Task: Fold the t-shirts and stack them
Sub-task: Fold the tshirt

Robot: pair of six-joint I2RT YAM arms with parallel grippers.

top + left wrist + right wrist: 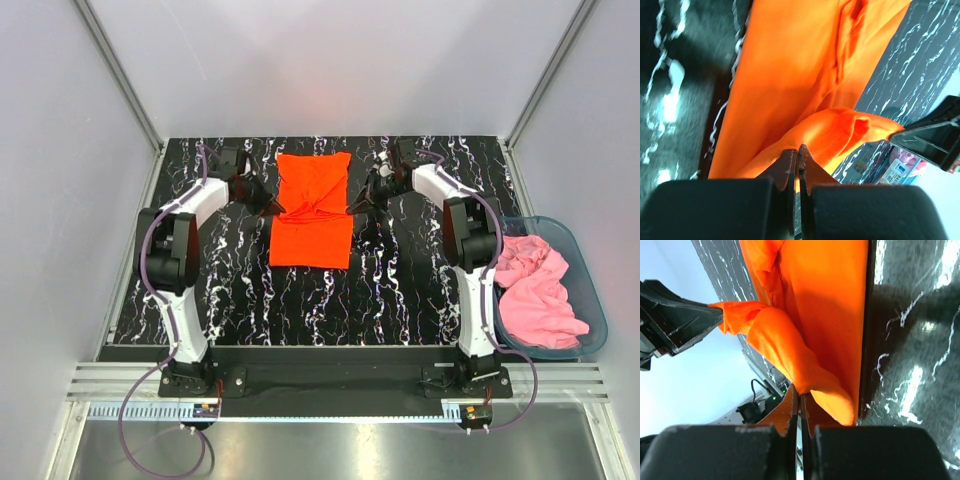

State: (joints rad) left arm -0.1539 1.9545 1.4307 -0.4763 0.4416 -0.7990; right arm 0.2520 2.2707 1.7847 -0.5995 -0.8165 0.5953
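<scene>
The orange-red t-shirt (312, 210) lies on the black marbled table (400, 290) as a long, narrow folded strip at centre back. My left gripper (272, 205) is shut on its left edge and my right gripper (352, 205) is shut on its right edge, both at mid length. The cloth between them is lifted and bunched. In the left wrist view the shirt (805, 75) runs up from my shut left gripper (798, 149). In the right wrist view the shirt (830, 320) hangs from my shut right gripper (801, 396). The pink t-shirt (535, 290) lies crumpled in a bin.
A teal plastic bin (590, 290) stands off the table's right edge beside the right arm's base. White walls with metal posts close in the table at the back and sides. The table's front rail runs between the arm bases.
</scene>
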